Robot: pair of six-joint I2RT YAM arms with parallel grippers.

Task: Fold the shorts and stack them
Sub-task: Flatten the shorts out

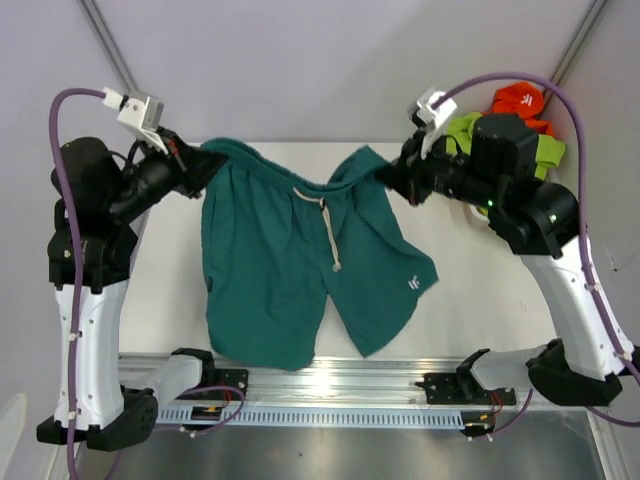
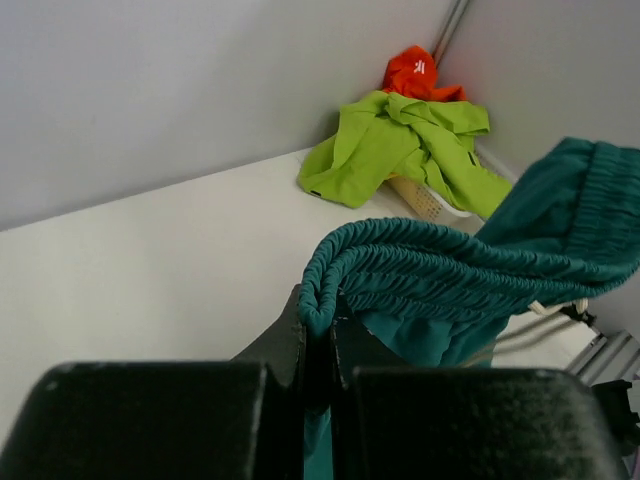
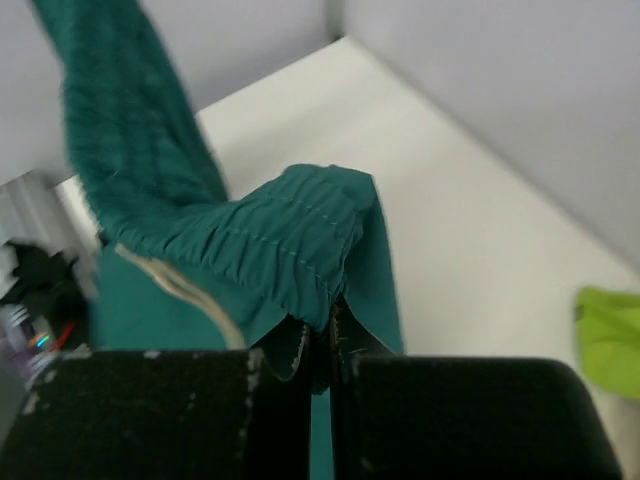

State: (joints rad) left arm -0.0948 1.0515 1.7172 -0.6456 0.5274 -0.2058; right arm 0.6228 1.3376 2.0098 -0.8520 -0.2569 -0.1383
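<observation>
The teal shorts (image 1: 300, 260) hung spread between my arms, waistband running left to right, legs pointing toward the near edge of the table (image 1: 465, 310). My left gripper (image 1: 203, 166) pinched one waistband corner and my right gripper (image 1: 392, 180) the other, both pressed tight on fabric. The lime green shorts (image 1: 460, 130) lay well apart at the far right corner, nearer my right arm.

I count two pairs of shorts: one teal pair (image 1: 300, 270), one lime green pair (image 2: 400, 145). One orange garment (image 2: 415, 72), one white basket (image 2: 428, 203), one bench (image 2: 150, 260). Two hands, my left hand (image 1: 200, 163) and right hand (image 1: 387, 178); one white drawstring (image 1: 328, 225), two white logos (image 1: 413, 283).
</observation>
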